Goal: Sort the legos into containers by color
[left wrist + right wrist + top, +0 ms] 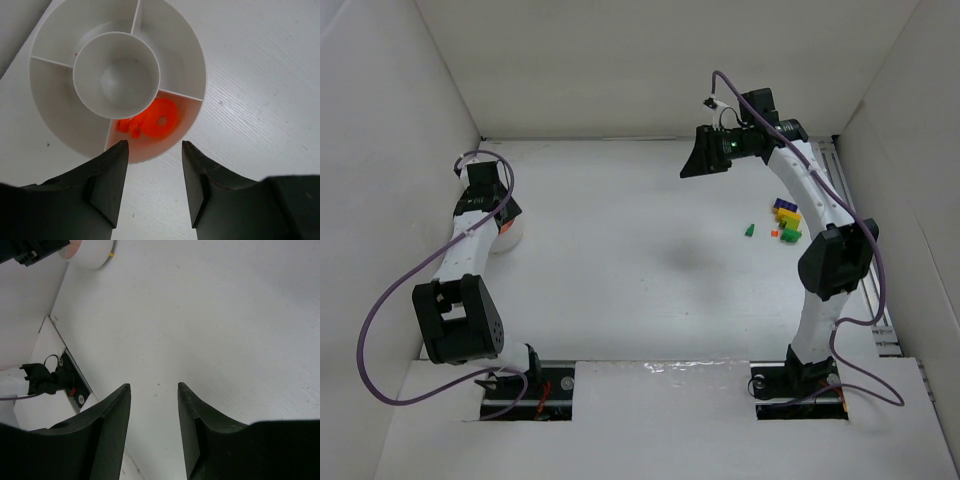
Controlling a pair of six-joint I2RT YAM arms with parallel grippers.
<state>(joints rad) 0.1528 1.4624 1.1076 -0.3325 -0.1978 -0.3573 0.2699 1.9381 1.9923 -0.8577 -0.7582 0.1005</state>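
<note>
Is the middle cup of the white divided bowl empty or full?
Empty: the middle cup shows only bare white floor. The orange legos lie in an outer compartment.

orange legos (150, 121) in bowl (55, 85), mixed legos (785, 222) apart

White table (620, 260), boxed in by white walls (650, 60); perhaps a metal rail (888, 335) along its right edge
</note>
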